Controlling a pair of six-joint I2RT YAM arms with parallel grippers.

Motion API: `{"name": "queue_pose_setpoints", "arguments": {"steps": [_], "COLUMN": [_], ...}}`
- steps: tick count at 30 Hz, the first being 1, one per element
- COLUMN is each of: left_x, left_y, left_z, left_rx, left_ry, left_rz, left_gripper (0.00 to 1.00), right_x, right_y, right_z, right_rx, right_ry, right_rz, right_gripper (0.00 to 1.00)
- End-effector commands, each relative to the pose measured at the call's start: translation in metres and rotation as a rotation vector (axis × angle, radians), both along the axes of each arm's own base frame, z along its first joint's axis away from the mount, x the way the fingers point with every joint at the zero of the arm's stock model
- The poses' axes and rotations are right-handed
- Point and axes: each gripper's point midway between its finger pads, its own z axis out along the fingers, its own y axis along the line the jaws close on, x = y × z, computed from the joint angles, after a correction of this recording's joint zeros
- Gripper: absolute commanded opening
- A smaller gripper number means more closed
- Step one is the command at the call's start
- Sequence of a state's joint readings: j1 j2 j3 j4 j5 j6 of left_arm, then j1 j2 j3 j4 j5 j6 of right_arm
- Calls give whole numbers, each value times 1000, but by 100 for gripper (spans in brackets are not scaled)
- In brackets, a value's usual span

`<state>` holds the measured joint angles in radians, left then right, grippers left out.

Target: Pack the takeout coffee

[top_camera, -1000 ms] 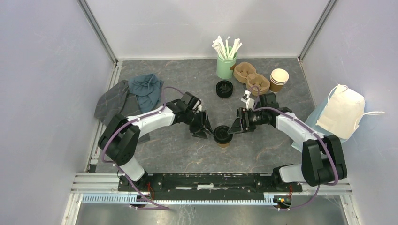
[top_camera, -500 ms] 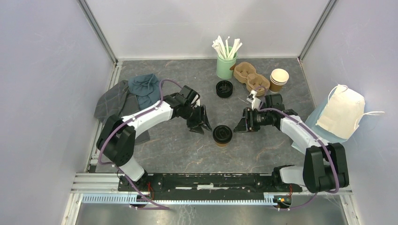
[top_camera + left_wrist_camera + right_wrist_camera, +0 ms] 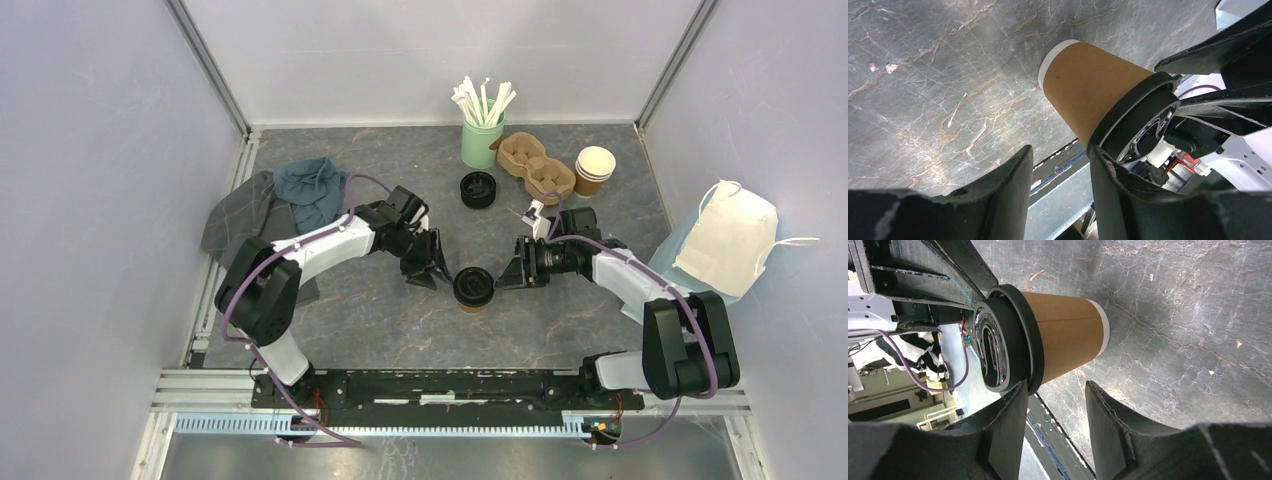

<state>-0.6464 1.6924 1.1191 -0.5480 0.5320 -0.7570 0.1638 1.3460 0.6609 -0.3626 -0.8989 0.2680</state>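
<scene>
Lidded coffee cup (image 3: 1063,340): upright on surface (image 3: 380,320).
Left end effector (image 3: 432,272): parted, empty.
Right end effector (image 3: 510,275): parted, empty.
Grasp advice: clamp paper wall below lid (image 3: 1008,340).

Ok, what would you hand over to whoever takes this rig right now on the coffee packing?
Left gripper: open, empty, just left of the lidded coffee cup.
Right gripper: open, empty, just right of that cup.
The cup stands upright mid-table with its black lid on; it is the only lidded cup in view.
At the back: pulp cup carrier, both wells empty, lidless cups beside it, black lids to its left. The paper bag lies at the right edge.
Done: one cup lidded.
Left: nothing packed yet; probably lid a second cup, then load the carrier.
</scene>
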Motion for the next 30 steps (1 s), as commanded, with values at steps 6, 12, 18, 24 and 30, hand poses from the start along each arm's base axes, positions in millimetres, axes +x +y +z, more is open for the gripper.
{"name": "queue_pose_setpoints", "arguments": {"steps": [6, 12, 18, 24, 30], "left_x": [2, -2, 0, -3, -1], "left_y": [-5, 1, 2, -1, -7], "left_z": [12, 17, 22, 20, 14], "left_rx": [-58, -44, -37, -59, -61], "left_ry": [-52, -62, -73, -53, -45], "left_rz": [-34, -21, -20, -43, -59], "left_gripper": [55, 57, 60, 63, 63], "right_x": [0, 1, 0, 1, -1], "right_y": [6, 7, 7, 7, 7], "right_z": [1, 3, -3, -5, -8], "right_rx": [36, 40, 37, 34, 29], "right_ry": [-16, -22, -12, -7, -2], "right_rz": [35, 39, 42, 42, 47], "right_gripper": [51, 52, 52, 52, 52]}}
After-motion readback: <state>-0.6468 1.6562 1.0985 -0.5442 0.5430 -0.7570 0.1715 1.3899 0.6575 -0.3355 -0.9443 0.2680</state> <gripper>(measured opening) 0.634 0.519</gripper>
